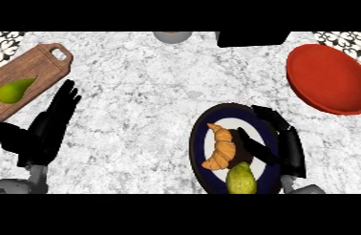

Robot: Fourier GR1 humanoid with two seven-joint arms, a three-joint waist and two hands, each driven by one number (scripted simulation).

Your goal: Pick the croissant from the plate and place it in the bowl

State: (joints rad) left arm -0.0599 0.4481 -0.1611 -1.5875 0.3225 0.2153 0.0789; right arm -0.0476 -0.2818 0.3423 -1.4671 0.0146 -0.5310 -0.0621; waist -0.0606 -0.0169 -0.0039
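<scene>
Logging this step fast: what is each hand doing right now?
Left hand: open, holding nothing.
Right hand: open over the plate beside the croissant, holding nothing.

No legible text, labels or numbers anywhere.

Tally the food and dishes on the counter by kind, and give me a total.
Pears: 2, one on the cutting board, one on the plate
Croissant: 1
Plate: 1, dark blue rim
Bowl: 1, red
Cutting board: 1, wooden
Total: 6
</scene>
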